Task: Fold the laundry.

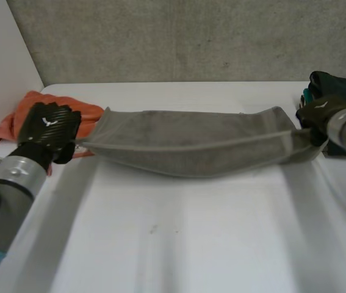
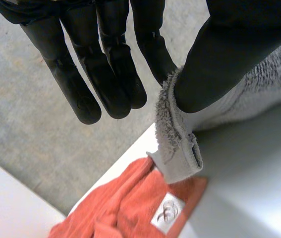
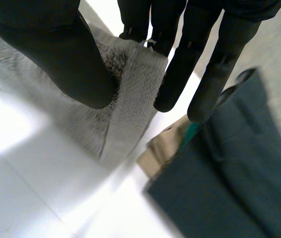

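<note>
My left hand (image 1: 49,125) is at nine o'clock in the head view. Its thumb (image 2: 229,54) and one finger pinch an end corner of the grey towel (image 1: 191,143), and the other fingers hang straight alongside. My right hand (image 1: 316,116) is at three o'clock and grasps the opposite end, with the towel's hem nipped between thumb (image 3: 56,59) and fingers. The towel runs between my two hands as a long band, nine to three, sagging a little in the middle over the far half of the white table (image 1: 191,244). An orange cloth (image 1: 69,108) with a white label (image 2: 167,213) lies below my left corner, toward ten o'clock. A dark teal garment (image 1: 340,85) lies heaped beside my right hand, at two o'clock.
</note>
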`<control>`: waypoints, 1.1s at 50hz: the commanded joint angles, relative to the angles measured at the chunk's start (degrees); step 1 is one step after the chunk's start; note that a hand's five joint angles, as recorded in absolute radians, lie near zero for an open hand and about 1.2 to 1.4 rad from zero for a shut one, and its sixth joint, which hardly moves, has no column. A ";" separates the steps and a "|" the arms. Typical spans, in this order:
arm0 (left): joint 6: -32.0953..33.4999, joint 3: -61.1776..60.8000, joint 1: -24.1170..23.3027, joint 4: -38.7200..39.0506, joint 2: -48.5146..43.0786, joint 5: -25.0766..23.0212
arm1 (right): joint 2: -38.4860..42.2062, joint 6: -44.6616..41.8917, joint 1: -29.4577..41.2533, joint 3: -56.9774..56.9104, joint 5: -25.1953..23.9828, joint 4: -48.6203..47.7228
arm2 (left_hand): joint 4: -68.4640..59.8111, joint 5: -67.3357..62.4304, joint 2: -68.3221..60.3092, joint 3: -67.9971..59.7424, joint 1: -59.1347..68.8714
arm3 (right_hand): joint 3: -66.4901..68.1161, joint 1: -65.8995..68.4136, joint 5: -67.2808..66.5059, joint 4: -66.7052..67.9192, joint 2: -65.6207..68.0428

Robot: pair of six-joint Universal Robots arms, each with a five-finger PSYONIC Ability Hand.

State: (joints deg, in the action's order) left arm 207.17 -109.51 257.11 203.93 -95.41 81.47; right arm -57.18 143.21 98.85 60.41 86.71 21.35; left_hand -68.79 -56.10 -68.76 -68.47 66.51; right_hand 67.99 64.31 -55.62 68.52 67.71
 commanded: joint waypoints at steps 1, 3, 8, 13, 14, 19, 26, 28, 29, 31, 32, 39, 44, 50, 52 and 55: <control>5.26 -4.13 5.59 -18.02 12.43 -0.44 | -12.24 -11.19 -4.80 16.92 -5.67 9.31 | -11.21 -13.90 -11.24 -11.53 13.49 | 12.01 15.69 -14.38 11.48 12.29; 8.93 -6.14 6.55 -24.59 15.15 -0.61 | -17.23 -16.61 -7.60 23.48 -5.24 13.61 | -11.21 -13.90 -11.24 -11.53 13.49 | 12.01 15.69 -14.38 11.48 12.29; 17.99 -10.37 7.00 -35.52 16.75 -1.93 | -23.15 -26.57 -11.83 34.33 -5.67 15.66 | -11.21 -13.90 -11.24 -11.53 13.49 | 12.01 15.69 -14.38 11.48 12.29; 22.49 -11.26 7.17 -36.33 15.97 -3.60 | -23.42 -26.07 -12.36 36.62 -6.99 8.55 | -11.21 -13.90 -11.24 -11.53 13.49 | 12.01 15.69 -14.38 11.48 12.29; 22.41 -10.65 7.26 -33.80 14.22 -4.12 | -23.33 -23.62 -12.19 36.62 -7.08 5.58 | -11.21 -13.90 -11.24 -11.53 13.49 | 12.01 15.69 -14.38 11.48 12.29; 20.92 -5.30 4.90 -21.06 3.51 -3.52 | -18.60 -16.66 -11.84 35.31 -7.17 -5.14 | -11.21 -13.90 -11.24 -11.53 13.49 | 12.01 15.69 -14.38 11.48 12.29; 18.89 8.51 -1.35 -7.15 -12.41 0.17 | -9.90 -11.47 -8.41 30.05 -5.41 -21.24 | -11.21 -13.90 -11.24 -11.53 13.49 | 12.01 15.69 -14.38 11.48 12.29; 18.80 11.58 -2.14 -5.57 -15.49 1.23 | -8.22 -11.29 -8.23 28.81 -4.53 -22.31 | -11.21 -13.90 -11.24 -11.53 13.49 | 12.01 15.69 -14.38 11.48 12.29; 18.63 14.64 -3.01 -4.43 -18.37 2.28 | -6.30 -11.12 -7.80 27.06 -3.75 -23.27 | -11.21 -13.90 -11.24 -11.53 13.49 | 12.01 15.69 -14.38 11.48 12.29; 18.36 17.82 -3.90 -3.89 -21.20 3.25 | -4.62 -11.11 -7.18 25.73 -3.04 -23.72 | -11.21 -13.90 -11.24 -11.53 13.49 | 12.01 15.69 -14.38 11.48 12.29; 18.27 19.32 -4.34 -3.80 -22.52 3.69 | -3.74 -11.11 -6.65 24.77 -2.51 -23.98 | -11.21 -13.90 -11.24 -11.53 13.49 | 12.01 15.69 -14.38 11.48 12.29; 17.92 31.54 -7.68 -4.06 -33.07 5.63 | 3.47 -11.11 -3.66 17.03 1.88 -27.50 | -9.23 -11.93 -9.26 -9.55 11.52 | -23.03 -19.35 20.66 -23.56 -22.75; 17.05 35.85 -10.14 -4.33 -35.72 7.30 | 3.92 -9.10 -1.90 15.44 5.75 -31.01 | 58.79 56.10 58.76 58.47 -56.51 | -57.99 -54.31 55.62 -58.52 -57.71; 12.66 34.71 -10.67 -5.03 -32.21 7.74 | -0.72 -5.58 -1.20 20.18 5.58 -27.69 | 58.79 56.10 58.76 58.47 -56.51 | -57.99 -54.31 55.62 -58.52 -57.71; 9.93 32.35 -10.32 -5.56 -28.87 7.74 | -6.87 -3.91 -1.64 24.57 3.65 -24.09 | 58.79 56.10 58.76 58.47 -56.51 | -57.99 -54.31 55.62 -58.52 -57.71; 6.16 27.88 -9.88 -5.82 -24.67 7.21 | -12.76 -2.51 -1.73 30.18 -1.16 -19.96 | 58.79 56.10 58.76 58.47 -56.51 | -57.99 -54.31 55.62 -58.52 -57.71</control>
State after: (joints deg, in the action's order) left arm 219.76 -75.10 246.56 198.87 -127.83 89.18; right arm -58.54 137.46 97.34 80.65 91.74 -6.15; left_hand -11.60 -2.80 -12.14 -12.33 10.80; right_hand 12.42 12.90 -2.71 12.24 12.18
